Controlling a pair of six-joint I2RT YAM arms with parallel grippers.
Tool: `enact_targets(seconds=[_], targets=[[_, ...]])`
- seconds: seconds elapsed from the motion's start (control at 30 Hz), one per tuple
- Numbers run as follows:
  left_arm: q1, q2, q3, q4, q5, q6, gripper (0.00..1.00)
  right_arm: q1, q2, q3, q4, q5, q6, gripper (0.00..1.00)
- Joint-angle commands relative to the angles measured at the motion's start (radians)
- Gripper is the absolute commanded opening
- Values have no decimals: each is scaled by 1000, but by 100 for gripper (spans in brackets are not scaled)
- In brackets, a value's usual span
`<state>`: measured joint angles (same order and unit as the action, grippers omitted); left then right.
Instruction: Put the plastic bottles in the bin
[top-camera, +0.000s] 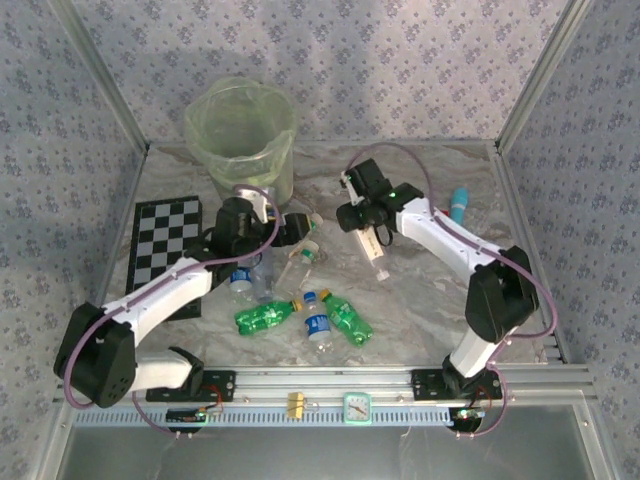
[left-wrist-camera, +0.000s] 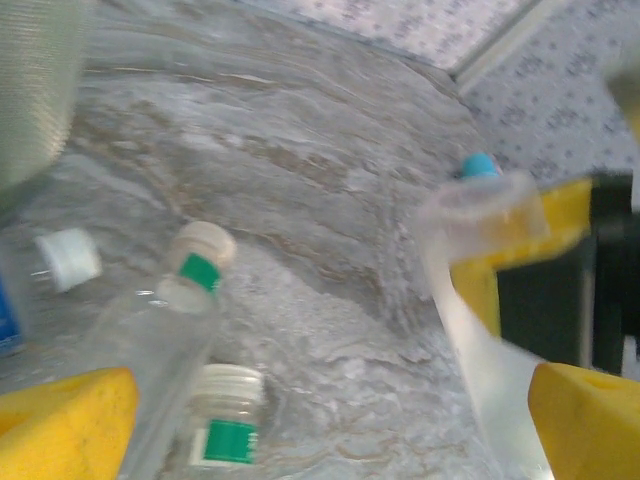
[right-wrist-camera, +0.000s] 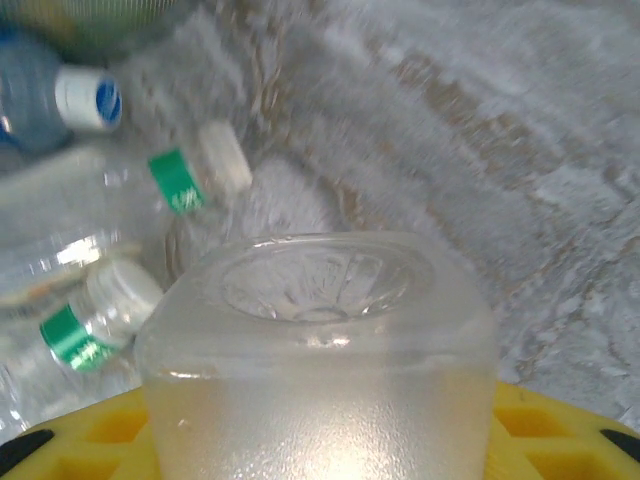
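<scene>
Nearest the right wrist lens: base of frosted translucent plastic bottle (right-wrist-camera: 318, 340), pinched between yellow fingers of right gripper (top-camera: 367, 222), likely for carrying to round bin lined with pale yellow-green bag (top-camera: 255, 165), far left. Cannot tell what lies inside. Left gripper (top-camera: 296, 232) spread wide, holding nothing, over clear green-banded bottles (left-wrist-camera: 190, 290). Green bottles (top-camera: 265, 317) and blue-labelled bottle (top-camera: 317, 325) loose on marbled table (top-camera: 430, 290).

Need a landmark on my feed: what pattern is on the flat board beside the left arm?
The board is a black-and-white checkerboard, clearest in the top external view.
</scene>
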<state>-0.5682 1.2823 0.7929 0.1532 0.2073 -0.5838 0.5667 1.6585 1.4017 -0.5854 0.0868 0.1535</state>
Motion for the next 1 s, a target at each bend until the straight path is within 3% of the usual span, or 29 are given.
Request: enact_targets(seconds=[0.0, 0.33, 0.83, 0.97], targets=[[-47, 44, 62, 81, 66, 48, 100, -35, -56, -11, 129, -24, 145, 51], [-139, 188, 159, 167, 272, 43, 100, -68, -134, -68, 284, -227, 296, 51], [-163, 315, 279, 68, 241, 77, 99, -70, -182, -123, 381, -381, 393, 50], [-162, 328, 284, 63, 230, 67, 90, -70, -184, -125, 387, -382, 398, 50]])
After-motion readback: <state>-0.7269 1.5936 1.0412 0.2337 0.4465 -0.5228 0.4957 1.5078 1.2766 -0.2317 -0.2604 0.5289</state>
